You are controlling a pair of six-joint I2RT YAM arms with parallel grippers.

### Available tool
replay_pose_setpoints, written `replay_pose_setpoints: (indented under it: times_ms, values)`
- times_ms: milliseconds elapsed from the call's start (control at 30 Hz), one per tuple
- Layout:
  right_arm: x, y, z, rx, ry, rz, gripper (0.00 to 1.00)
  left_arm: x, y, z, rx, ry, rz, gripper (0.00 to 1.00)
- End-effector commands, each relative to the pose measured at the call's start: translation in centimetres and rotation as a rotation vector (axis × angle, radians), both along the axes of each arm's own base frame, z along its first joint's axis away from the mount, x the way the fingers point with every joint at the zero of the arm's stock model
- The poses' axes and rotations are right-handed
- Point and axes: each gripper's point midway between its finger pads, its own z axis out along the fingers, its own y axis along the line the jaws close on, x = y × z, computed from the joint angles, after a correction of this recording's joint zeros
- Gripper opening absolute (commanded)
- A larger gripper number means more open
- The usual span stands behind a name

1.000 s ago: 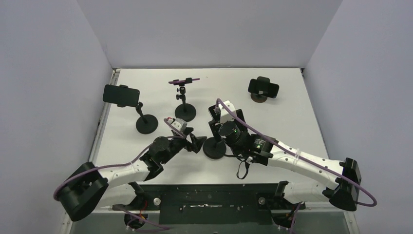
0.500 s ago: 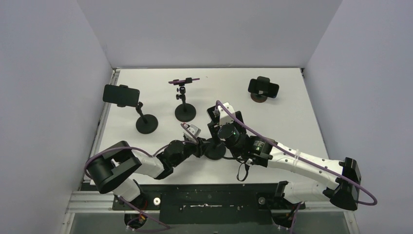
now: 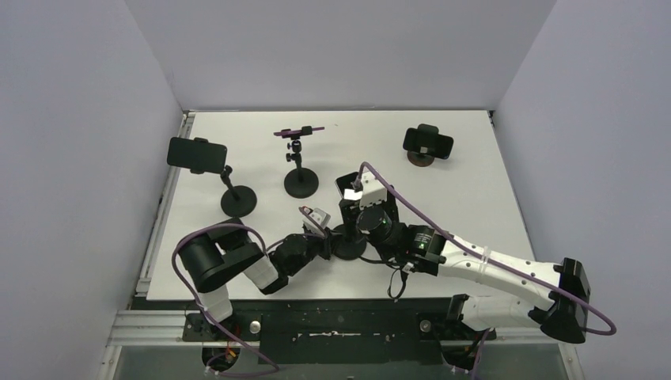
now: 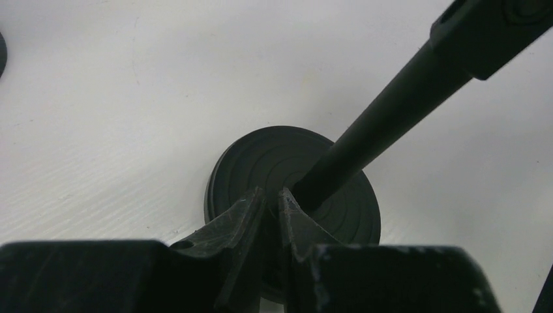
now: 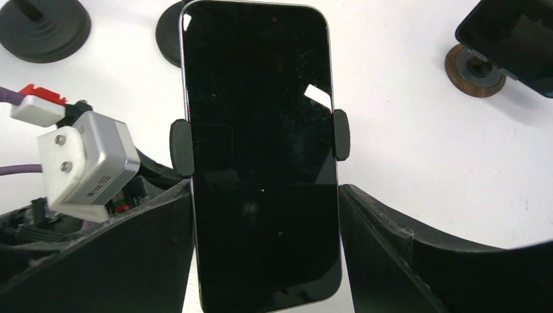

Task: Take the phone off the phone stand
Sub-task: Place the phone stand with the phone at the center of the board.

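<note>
While my left gripper [image 4: 270, 199] rests low on the round black base [image 4: 287, 163] of the phone stand [image 3: 348, 240], its fingers [image 4: 242, 218] are drawn almost together with only a slit between them. They grasp nothing, and their tips sit on the base just beside the foot of the slanting pole [image 4: 385, 120]. That stand is on the white table [image 3: 475, 198], closer to the near edge than the far one and about midway between the left and right edges. The phone [image 5: 261, 98] sits in the stand's clamp [image 5: 181, 147], whose two black pads press its long edges, and its dark screen shows only glare. My right gripper [image 5: 266, 189] straddles the phone's lower half, spread to the phone's width, and both black fingers [image 5: 150, 261] look to be against its edges. Beside them I see the silver camera box [image 5: 85, 163] on my left wrist, with a red-and-white plug and a purple cable [image 5: 16, 171]. Three more phones on stands are on the table: one near the left edge [image 3: 196, 154], a purple-edged one toward the far edge [image 3: 299, 131], and one near the far right corner [image 3: 428, 142] on a brown base [image 5: 475, 65].
</note>
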Motion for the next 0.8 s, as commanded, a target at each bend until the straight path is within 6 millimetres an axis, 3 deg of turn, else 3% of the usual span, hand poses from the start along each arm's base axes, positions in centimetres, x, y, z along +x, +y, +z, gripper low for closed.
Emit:
replay_pose_setpoints:
  times_ms: [0, 433, 767]
  values:
    - [-0.2, 0.4, 2.6, 0.199, -0.038, -0.036, 0.34, 1.2, -0.5, 0.2, -0.044, -0.017, 0.05, 0.11]
    - [-1.2, 1.0, 2.1, 0.377, 0.004, -0.032, 0.33, 1.6, -0.1, -3.1, -0.015, 0.016, 0.088, 0.04]
    - [-1.3, 0.4, 1.3, 0.168, -0.045, -0.05, 0.34, 1.5, 0.0, -3.0, -0.011, 0.018, 0.091, 0.04]
